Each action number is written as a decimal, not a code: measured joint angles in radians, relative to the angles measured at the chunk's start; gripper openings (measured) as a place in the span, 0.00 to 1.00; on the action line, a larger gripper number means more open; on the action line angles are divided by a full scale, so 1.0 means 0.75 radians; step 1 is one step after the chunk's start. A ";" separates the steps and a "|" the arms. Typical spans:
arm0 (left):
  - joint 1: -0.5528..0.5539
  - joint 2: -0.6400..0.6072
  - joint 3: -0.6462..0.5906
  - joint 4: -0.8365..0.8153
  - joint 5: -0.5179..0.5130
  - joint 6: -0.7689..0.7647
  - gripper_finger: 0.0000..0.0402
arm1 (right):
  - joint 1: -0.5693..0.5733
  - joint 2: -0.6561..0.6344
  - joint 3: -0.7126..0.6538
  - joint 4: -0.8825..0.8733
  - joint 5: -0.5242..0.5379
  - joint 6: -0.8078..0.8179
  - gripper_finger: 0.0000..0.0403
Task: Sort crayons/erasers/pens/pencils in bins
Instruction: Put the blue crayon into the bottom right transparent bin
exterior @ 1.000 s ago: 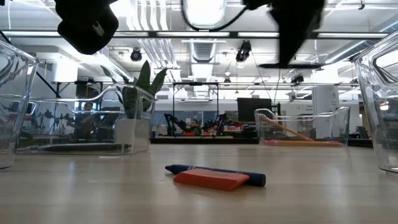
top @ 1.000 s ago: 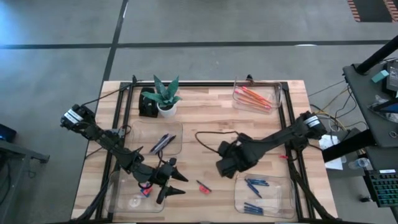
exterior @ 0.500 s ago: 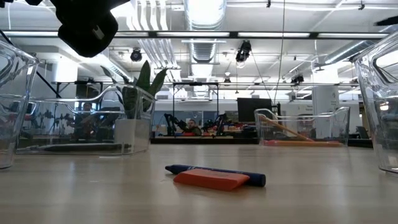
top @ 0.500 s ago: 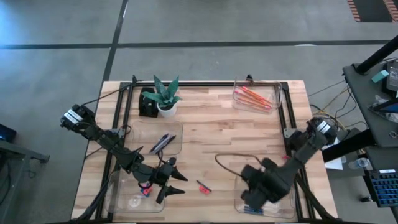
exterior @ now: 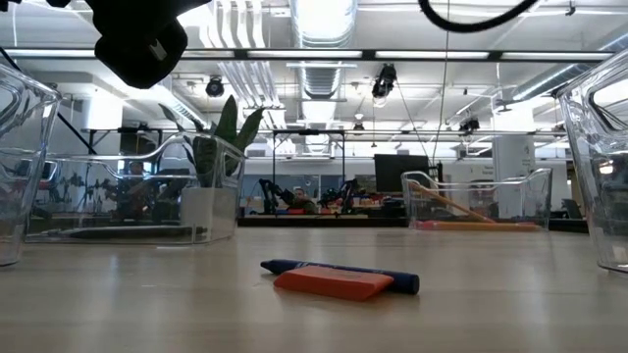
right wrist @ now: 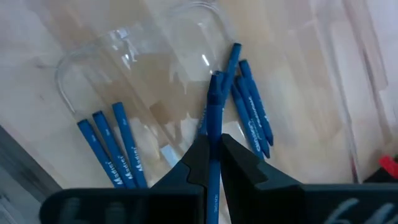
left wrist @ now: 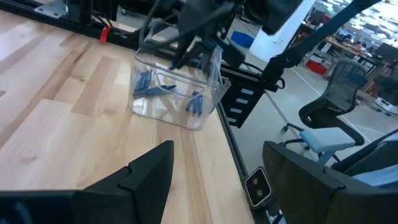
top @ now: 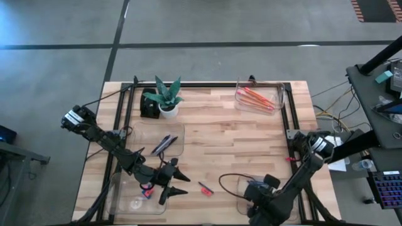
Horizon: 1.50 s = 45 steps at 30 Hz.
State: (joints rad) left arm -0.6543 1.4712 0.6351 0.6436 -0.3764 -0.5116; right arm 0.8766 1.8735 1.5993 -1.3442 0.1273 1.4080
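From above, your right gripper [top: 259,202] hangs over the near right bin [top: 290,186]; your left gripper [top: 178,186] waits half open just beside the loose eraser [top: 206,189].

At table level, that eraser [exterior: 332,282] lies flat against a blue crayon [exterior: 402,281]. It looks light and rubbery, so pinch it across its short sides.

Your left wrist view shows only empty air between the fingers.

Your right wrist view shows the jaws clamped on a blue stick [right wrist: 214,158]: slim, stiff and likely to pivot, with more blue sticks [right wrist: 252,116] in the bin beyond its tip.
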 joint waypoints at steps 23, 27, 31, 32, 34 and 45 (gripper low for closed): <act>0.000 0.000 0.001 0.004 -0.004 -0.007 0.58 | -0.009 -0.004 -0.256 0.387 -0.076 -0.174 0.04; 0.000 0.000 0.001 0.004 -0.005 -0.007 0.58 | -0.009 -0.024 -0.315 0.420 -0.106 -0.154 0.04; 0.000 0.000 0.001 0.004 -0.005 -0.007 0.58 | -0.009 -0.047 -0.370 0.473 -0.115 -0.130 0.04; 0.000 0.000 0.001 0.003 -0.005 -0.007 0.58 | -0.009 -0.052 -0.384 0.498 -0.116 -0.132 0.04; 0.000 0.000 0.001 0.004 -0.005 -0.007 0.58 | -0.009 -0.063 -0.403 0.533 -0.119 -0.132 0.04; 0.000 0.000 0.001 0.003 -0.005 -0.007 0.58 | -0.008 -0.072 -0.410 0.543 -0.068 -0.098 0.11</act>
State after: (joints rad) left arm -0.6540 1.4712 0.6357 0.6460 -0.3801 -0.5167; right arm 0.8703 1.8198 1.2919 -0.9367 0.0765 1.3342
